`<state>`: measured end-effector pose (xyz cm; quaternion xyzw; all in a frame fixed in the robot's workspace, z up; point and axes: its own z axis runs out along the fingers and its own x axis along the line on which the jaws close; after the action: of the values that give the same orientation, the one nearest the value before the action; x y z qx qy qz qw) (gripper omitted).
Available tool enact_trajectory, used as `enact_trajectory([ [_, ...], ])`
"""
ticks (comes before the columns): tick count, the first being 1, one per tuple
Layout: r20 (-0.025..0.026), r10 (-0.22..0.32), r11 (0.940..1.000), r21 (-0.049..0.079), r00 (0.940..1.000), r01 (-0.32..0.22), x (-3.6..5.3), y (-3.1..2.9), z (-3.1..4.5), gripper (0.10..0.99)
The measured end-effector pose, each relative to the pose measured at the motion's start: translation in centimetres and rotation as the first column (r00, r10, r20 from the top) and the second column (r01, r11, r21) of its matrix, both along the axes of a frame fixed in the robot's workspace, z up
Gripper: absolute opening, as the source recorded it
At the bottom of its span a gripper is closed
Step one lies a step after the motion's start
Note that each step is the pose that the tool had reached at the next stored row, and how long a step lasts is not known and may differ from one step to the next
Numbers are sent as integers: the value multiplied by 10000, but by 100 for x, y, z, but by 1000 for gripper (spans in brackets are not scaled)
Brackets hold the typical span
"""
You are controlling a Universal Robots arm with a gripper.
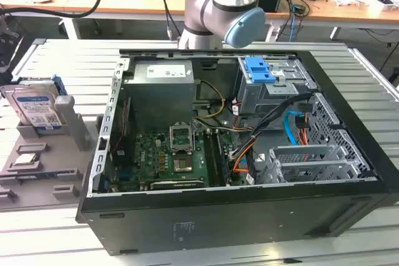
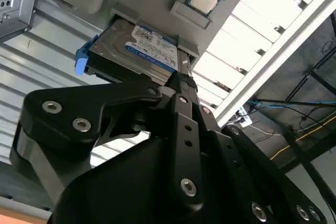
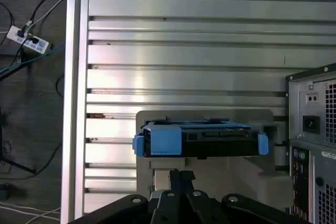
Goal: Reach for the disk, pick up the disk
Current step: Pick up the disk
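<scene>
Our gripper, its fingers pressed together and holding nothing, sits just beside the disk, which stands in a grey holder.

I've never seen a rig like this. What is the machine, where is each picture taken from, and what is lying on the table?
The machine is a single robot arm, grey with a blue cap. The exterior view comes from a camera standing apart from it. The other two pictures come from cameras riding near the arm's wrist, and the black parts in their foreground belong to its jaws. On the ribbed metal table lies an open computer case. On the exterior view's left, a grey holder carries the disk, a silver drive with a blue frame, standing on edge. Both wrist views look toward that disk. It sits in its holder, not yet picked up.
</scene>
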<state>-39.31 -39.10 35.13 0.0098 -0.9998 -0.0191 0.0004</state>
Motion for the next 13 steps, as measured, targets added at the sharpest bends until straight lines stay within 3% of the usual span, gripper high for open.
enact_trajectory([
  [4, 1, 565, 9984, 0, 9984, -565, 0, 0, 0, 106],
  [6, 0, 1305, 9915, -1, 9915, -1305, 0, 0, 0, 106],
  [8, 0, 1674, 9859, -1, 9859, -1674, 0, 0, 0, 106],
  [10, 0, 2402, 9707, 0, 9707, -2402, 0, 0, 0, 106],
  [13, 0, 3336, 9427, 0, 9427, -3336, 0, 0, 0, 106],
])
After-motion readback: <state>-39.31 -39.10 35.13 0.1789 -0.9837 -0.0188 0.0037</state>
